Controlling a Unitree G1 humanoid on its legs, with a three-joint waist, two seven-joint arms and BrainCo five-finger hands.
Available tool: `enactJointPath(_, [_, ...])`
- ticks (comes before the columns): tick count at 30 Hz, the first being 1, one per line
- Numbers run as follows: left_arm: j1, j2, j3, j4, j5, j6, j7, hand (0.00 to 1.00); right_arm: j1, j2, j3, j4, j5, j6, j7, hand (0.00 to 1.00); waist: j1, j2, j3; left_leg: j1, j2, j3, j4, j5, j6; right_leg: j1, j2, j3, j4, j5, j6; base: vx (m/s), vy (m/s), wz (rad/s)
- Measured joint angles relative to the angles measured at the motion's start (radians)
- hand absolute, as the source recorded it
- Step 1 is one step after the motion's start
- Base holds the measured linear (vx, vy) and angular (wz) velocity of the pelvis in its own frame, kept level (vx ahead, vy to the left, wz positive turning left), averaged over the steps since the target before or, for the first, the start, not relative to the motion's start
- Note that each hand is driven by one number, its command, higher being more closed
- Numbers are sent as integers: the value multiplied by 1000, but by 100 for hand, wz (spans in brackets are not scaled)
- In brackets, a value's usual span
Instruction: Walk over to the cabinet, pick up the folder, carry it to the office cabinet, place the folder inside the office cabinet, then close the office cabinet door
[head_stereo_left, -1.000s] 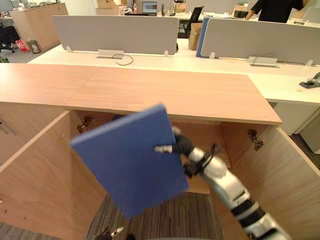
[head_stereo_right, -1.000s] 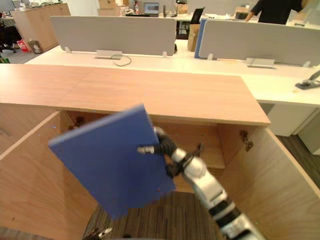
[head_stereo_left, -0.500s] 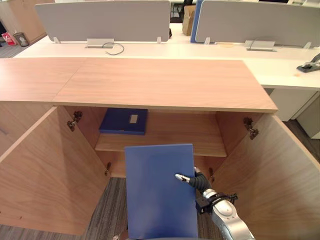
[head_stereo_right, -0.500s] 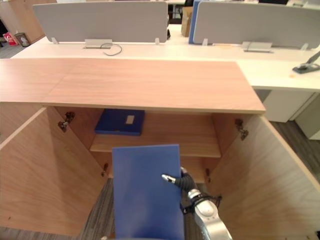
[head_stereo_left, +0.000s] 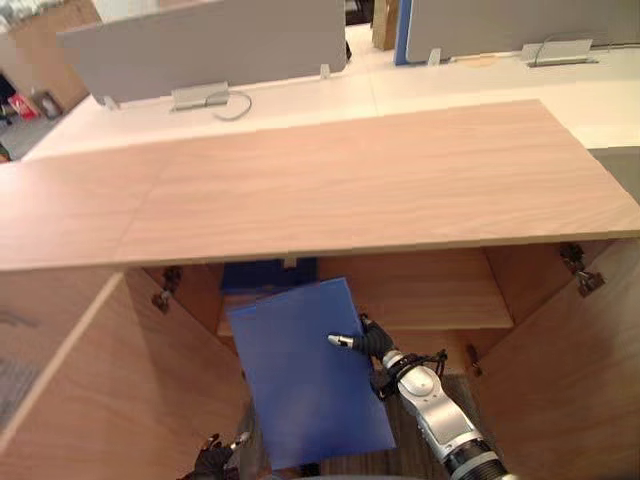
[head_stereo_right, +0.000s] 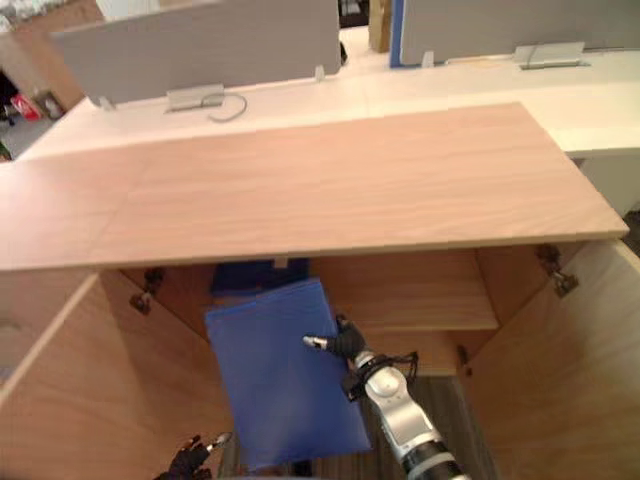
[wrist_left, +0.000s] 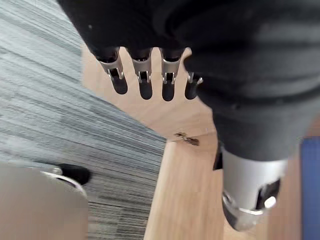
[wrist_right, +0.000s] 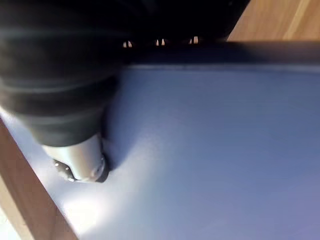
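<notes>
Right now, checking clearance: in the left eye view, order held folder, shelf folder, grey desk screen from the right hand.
1. Held folder: in the right hand.
2. Shelf folder: inside the cabinet, behind.
3. Grey desk screen: far back, left.

The plain blue folder (head_stereo_left: 305, 385), flat and tilted, is held before the wooden office cabinet (head_stereo_left: 420, 285), which stands wide open.

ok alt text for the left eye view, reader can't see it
The right hand grips a blue folder by its edge, tilted before the open wooden cabinet, both doors swung wide. A second blue folder lies on the shelf inside; the left hand hangs open below.
</notes>
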Motion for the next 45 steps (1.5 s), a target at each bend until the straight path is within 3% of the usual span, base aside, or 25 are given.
enactJointPath(3, [-15,8,-9,2,25,6,3,0,-6,3,24,21,-9,5,-5,100,-23,-4,-9,37,-29,0,0,-24,31,-75,-104,-119,187,76,-115,189,194,4])
enactJointPath(4, [-27,21,-9,2,33,10,6,0,-8,15,31,23,-13,5,-7,100,-26,-5,-6,38,-13,-4,1,-25,33,-104,-113,-189,232,39,-103,181,128,-5])
enactJointPath(5, [-36,29,-9,2,33,10,7,0,-9,23,32,23,-16,6,-8,100,-27,-3,-3,38,2,-10,3,-25,33,-113,-101,-219,237,9,-97,121,58,1])
enactJointPath(6, [-56,42,-11,3,33,11,9,0,-11,31,32,23,-16,6,-8,100,-32,9,9,39,37,-16,4,-25,33,-117,-53,-264,194,-41,-72,103,-24,10])
enactJointPath(7, [-79,62,-19,13,34,9,11,0,-11,37,29,23,-10,7,-8,100,-36,-2,19,46,65,-19,4,-26,32,-96,5,-299,50,-59,-33,70,-56,11])
enactJointPath(8, [-84,66,-20,16,34,9,11,0,-11,39,28,23,-7,7,-8,100,-36,-7,22,48,67,-19,4,-26,31,-89,14,-299,17,-59,-32,59,-102,11])
enactJointPath(9, [-100,81,-26,26,42,8,11,0,-11,47,28,23,7,7,-9,100,-36,-32,32,62,63,-20,4,-34,17,-72,37,-296,-110,-37,-17,22,-134,2])
enactJointPath(10, [-100,98,-37,30,68,8,10,0,-10,58,30,23,8,8,-9,100,-34,-73,32,72,43,-18,3,-43,1,-61,48,-293,-212,72,-4,12,-153,-2])
enactJointPath(11, [-100,99,-38,40,76,8,10,0,-9,59,32,23,9,7,-9,100,-33,-81,33,77,38,-17,2,-49,-7,-56,45,-299,-237,51,8,10,-143,-22])
enactJointPath(14, [-74,64,-38,61,77,9,10,0,-11,39,30,23,11,8,-10,100,-32,-27,29,54,114,-4,4,-58,-39,-8,145,-317,-393,117,-23,23,-113,-24])
enactJointPath(17, [-57,63,-27,77,78,9,9,0,-8,27,22,24,47,10,-11,100,-29,-26,30,38,162,-7,-2,-53,-73,18,207,-340,-489,155,-47,40,-147,-3])
enactJointPath(20, [-45,55,-19,82,97,10,8,0,0,11,17,45,93,9,-22,100,-30,-24,30,50,179,-22,-16,-46,-96,48,227,-363,-512,157,-50,80,-112,16])
enactJointPath(23, [-46,52,-19,82,108,8,8,0,-3,17,-29,144,237,8,-32,100,-26,-24,30,65,184,-33,-21,-49,-106,83,234,-379,-539,160,-48,65,-15,13])
enactJointPath(25, [-47,48,-20,81,107,8,11,0,-3,32,-66,260,459,8,-52,100,-23,-22,28,75,183,-33,-26,-50,-118,107,239,-383,-575,174,-44,52,35,4])
enactJointPath(26, [-47,48,-20,81,107,7,13,0,-3,40,-74,281,512,8,-62,100,-23,-22,28,75,183,-33,-27,-50,-124,111,240,-383,-585,180,-43,52,52,-1])
enactJointPath(29, [-46,46,-17,81,100,7,27,0,-6,110,-202,340,797,2,-89,100,-21,-20,27,77,177,-30,-31,-47,-133,132,243,-383,-636,208,-39,28,30,-2])
enactJointPath(31, [-36,45,-14,81,85,7,41,0,-26,165,-308,370,1069,-42,-89,100,-20,-19,26,95,174,-29,-33,-47,-134,163,247,-383,-668,222,-36,14,16,-1])
enactJointPath(33, [-24,44,-2,81,66,8,59,0,-65,199,-392,370,1286,-123,-91,100,-20,-18,23,107,172,-28,-38,-48,-134,186,252,-383,-703,241,-34,6,14,-2])
enactJointPath(39, [8,43,37,80,40,8,82,0,-149,196,-636,389,1469,-333,-175,100,6,-17,20,108,171,-41,-51,-39,-136,196,257,-396,-722,255,-40,-37,7,5])
enactJointPath(42, [24,43,46,80,29,8,82,0,-218,193,-741,465,1522,-389,-220,100,9,-17,20,109,170,-50,-52,-31,-130,202,256,-404,-722,259,-44,-51,9,9])
enactJointPath(45, [32,42,51,80,29,8,82,0,-299,170,-796,566,1539,-410,-258,100,11,-14,21,111,166,-63,-56,-20,-124,208,254,-408,-724,267,-45,-74,18,7])
